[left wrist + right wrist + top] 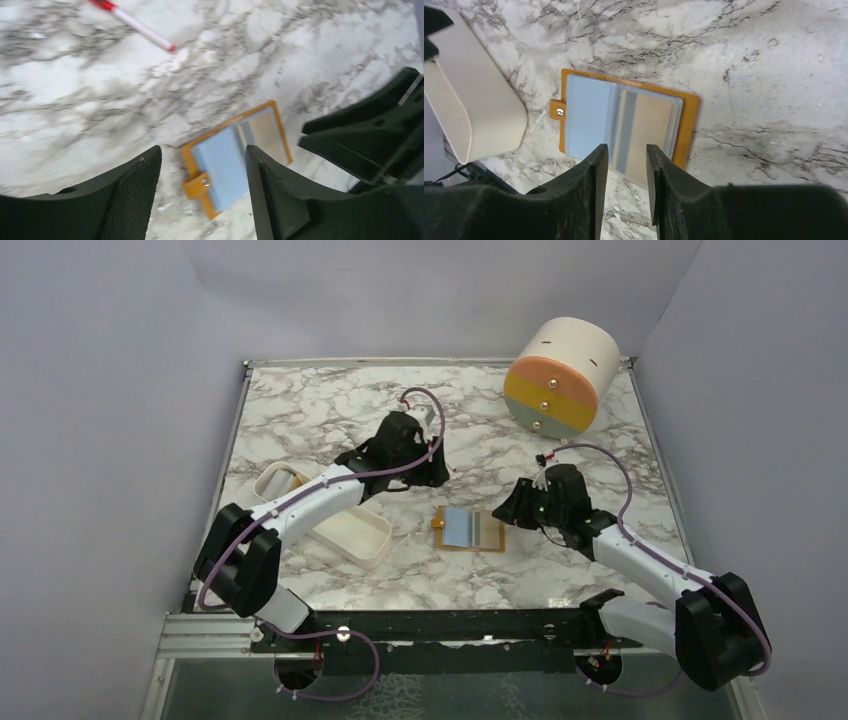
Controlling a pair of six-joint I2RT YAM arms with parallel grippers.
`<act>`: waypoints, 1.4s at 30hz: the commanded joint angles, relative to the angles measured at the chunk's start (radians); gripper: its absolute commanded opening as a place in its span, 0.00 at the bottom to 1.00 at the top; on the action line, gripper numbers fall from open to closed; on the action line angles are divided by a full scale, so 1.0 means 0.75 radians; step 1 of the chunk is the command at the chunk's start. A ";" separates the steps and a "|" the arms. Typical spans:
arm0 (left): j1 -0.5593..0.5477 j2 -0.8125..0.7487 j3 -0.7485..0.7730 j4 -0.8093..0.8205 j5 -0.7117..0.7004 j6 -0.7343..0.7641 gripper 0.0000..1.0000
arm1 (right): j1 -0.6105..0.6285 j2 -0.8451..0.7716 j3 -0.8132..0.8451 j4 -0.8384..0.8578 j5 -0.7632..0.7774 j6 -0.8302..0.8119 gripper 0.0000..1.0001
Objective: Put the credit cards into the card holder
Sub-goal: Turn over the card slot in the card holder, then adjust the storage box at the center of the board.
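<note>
Marble-look table (330, 410) with grey walls round it, and the wallet (624, 125) lies flat and wide open about mid-table, blue-grey inside up, snap tab sticking out on the tray (474, 100) side. The two are near but not touching.

One card (646, 132), golden with a grey stripe, looks to be already sitting in the sleeve on the half away from the tab. I can't spot any loose cards on the marble. Something might be lying in the tray, but honestly I can't tell from the top view.

The left gripper (202, 150) has its fingers spread wide with nothing in them, and hangs above the table a bit beyond the wallet. The right gripper (626, 147) hovers right at the wallet's edge, fingers close together with a narrow gap and nothing pinched. I can't say if it touches the leather.

My read: this is the tail end of seating that card. Next it'd need either another card, if there is one, or one gripper pinning the wallet while the other nudges the card fully home.

A red-and-white stick (135, 22) lies off to the side, and the drum (560, 375) sits in the far corner.
</note>
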 commanded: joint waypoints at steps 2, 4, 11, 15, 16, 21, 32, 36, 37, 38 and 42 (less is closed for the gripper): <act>0.217 -0.148 -0.004 -0.255 -0.154 0.266 0.63 | 0.032 0.008 0.039 0.045 -0.097 0.007 0.35; 0.295 -0.194 -0.013 -0.297 -0.180 0.346 0.61 | 0.039 0.017 0.038 0.060 -0.102 0.002 0.35; 0.533 -0.337 -0.101 -0.366 -0.330 0.653 0.57 | 0.097 0.087 0.067 0.105 -0.134 0.005 0.35; 0.668 -0.375 -0.159 -0.367 -0.356 0.742 0.57 | 0.128 0.116 0.085 0.124 -0.150 0.005 0.35; 0.693 -0.373 -0.172 -0.362 -0.371 0.756 0.57 | 0.131 0.126 0.088 0.131 -0.158 0.003 0.35; 0.766 -0.364 -0.280 -0.308 -0.433 0.871 0.59 | 0.139 0.173 0.095 0.160 -0.210 -0.021 0.35; 0.881 -0.483 -0.458 -0.078 -0.528 1.014 0.58 | 0.142 0.173 0.096 0.152 -0.270 -0.078 0.36; 0.884 -0.530 -0.463 -0.031 -0.476 0.997 0.58 | 0.142 0.172 0.080 0.164 -0.277 -0.084 0.36; 0.887 -0.530 -0.457 -0.047 -0.480 0.990 0.58 | 0.142 0.171 0.078 0.167 -0.279 -0.084 0.36; 0.887 -0.525 -0.450 -0.069 -0.499 0.985 0.58 | 0.142 0.172 0.075 0.169 -0.282 -0.083 0.36; 0.896 -0.511 -0.464 -0.120 -0.611 1.003 0.58 | 0.141 0.167 0.073 0.176 -0.293 -0.080 0.36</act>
